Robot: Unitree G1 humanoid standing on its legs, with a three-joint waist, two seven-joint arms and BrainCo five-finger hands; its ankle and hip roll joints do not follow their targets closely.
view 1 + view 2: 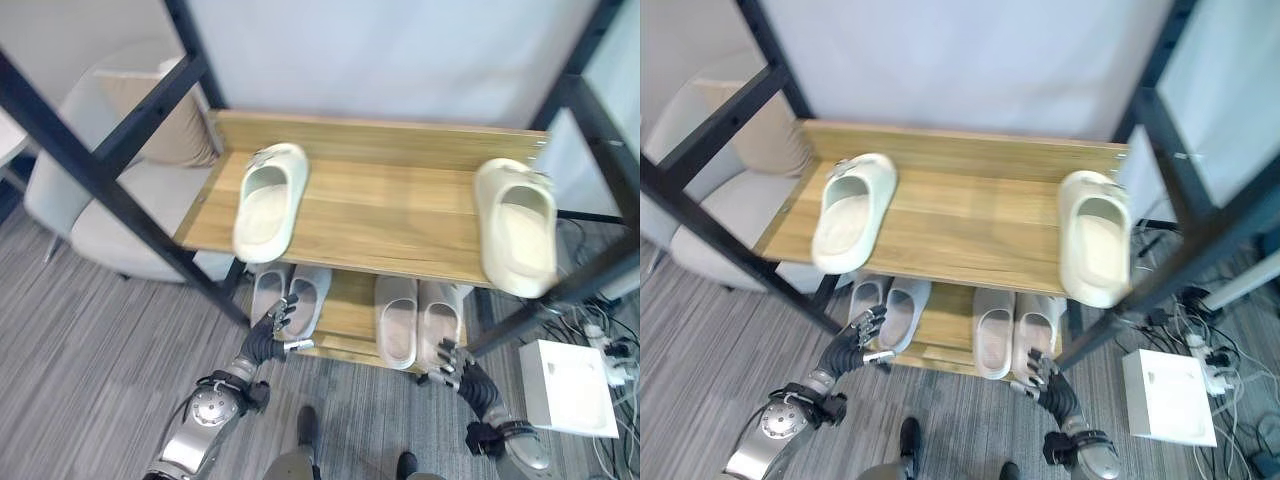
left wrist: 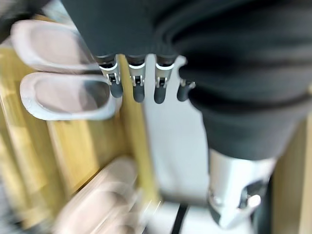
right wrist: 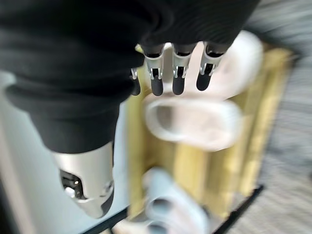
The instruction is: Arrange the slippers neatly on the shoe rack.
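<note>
Left robot hand (image 1: 272, 332) open beside grey slippers (image 1: 290, 297); right robot hand (image 1: 452, 367) open beside white slippers (image 1: 416, 318).

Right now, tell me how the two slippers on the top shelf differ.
The left slipper lies at the shelf's left end, tilted, its heel end hanging over the front edge. The right slipper lies at the far right end, set straighter, also overhanging the front edge. They sit far apart, not as a pair. Both are cream, open-backed and upright, toes toward the back of the top shelf.
</note>
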